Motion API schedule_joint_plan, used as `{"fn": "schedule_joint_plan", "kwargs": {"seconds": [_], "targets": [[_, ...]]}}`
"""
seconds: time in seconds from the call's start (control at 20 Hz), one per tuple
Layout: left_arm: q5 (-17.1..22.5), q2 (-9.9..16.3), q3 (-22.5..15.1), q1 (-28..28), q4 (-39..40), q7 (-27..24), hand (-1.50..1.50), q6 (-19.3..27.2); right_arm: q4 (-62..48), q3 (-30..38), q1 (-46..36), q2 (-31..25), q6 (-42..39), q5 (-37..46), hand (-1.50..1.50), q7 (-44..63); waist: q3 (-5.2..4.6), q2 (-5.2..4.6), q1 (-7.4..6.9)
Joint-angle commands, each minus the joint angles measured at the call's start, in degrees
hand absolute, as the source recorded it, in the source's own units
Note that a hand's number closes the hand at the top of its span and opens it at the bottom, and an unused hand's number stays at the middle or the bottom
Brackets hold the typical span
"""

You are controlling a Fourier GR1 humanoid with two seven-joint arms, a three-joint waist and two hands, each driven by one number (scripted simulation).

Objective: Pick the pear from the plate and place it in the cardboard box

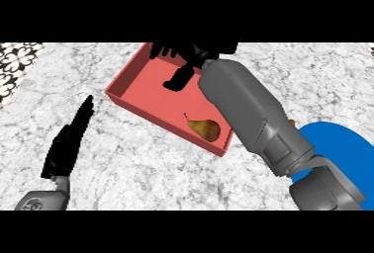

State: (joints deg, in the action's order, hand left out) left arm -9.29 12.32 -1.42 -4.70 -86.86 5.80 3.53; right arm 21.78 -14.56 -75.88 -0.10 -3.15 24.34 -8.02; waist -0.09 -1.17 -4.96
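A grey-and-white marbled counter (146, 163) fills the head view, with a strip of black-and-white patterned tile (16, 59) at its upper left corner. On it sits the box (128, 81), a shallow red-walled tray set at a slant, one corner pointing down toward the right. The right forearm (252, 118) crosses the box's right side and hides part of its rim. A blue plate (343, 143) shows at the right edge, partly behind that forearm, and only a small orange tip of something can be seen lying on its visible part. The right hand (191, 53) hangs above the far end of the box, fingers spread and relaxed, with nothing in its grasp. The left hand (70, 143) rests at the lower left over bare counter, fingers straight and together, pointing up, holding nothing. The pear (205, 128), yellow-brown with its stem toward the upper left, lies inside the box near its lower right corner, just beside the right forearm.
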Motion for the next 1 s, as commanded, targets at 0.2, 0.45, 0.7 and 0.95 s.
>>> {"fn": "schedule_joint_plan", "kwargs": {"seconds": [0.2, 0.45, 0.7, 0.95], "targets": [[-1.0, -1.4, -0.2, -2.8, 3.2, -0.4, 0.00, 0.9, 0.1, 3.6, 1.9, 0.1, 6.7, -12.2, -1.50, -3.8, 0.05, -0.19, -0.20], [-0.1, -0.1, 0.0, -2.2, 0.1, 1.1, 0.00, -0.8, -1.4, 11.4, 1.5, 0.1, 11.4, -20.1, -1.50, -5.9, 0.09, -0.26, -0.39], [0.5, -0.2, 1.7, 2.0, 2.9, -4.7, 0.00, -0.1, -3.4, 20.8, 0.5, -4.1, 5.8, -25.7, -1.50, -9.9, 0.06, -0.48, 1.37], [-0.1, 0.1, 2.2, -1.2, 0.1, 1.1, 0.00, 0.7, -7.4, 24.4, -1.5, -11.8, 5.0, -27.1, -1.50, -7.9, 0.11, -0.43, 1.54]]}}
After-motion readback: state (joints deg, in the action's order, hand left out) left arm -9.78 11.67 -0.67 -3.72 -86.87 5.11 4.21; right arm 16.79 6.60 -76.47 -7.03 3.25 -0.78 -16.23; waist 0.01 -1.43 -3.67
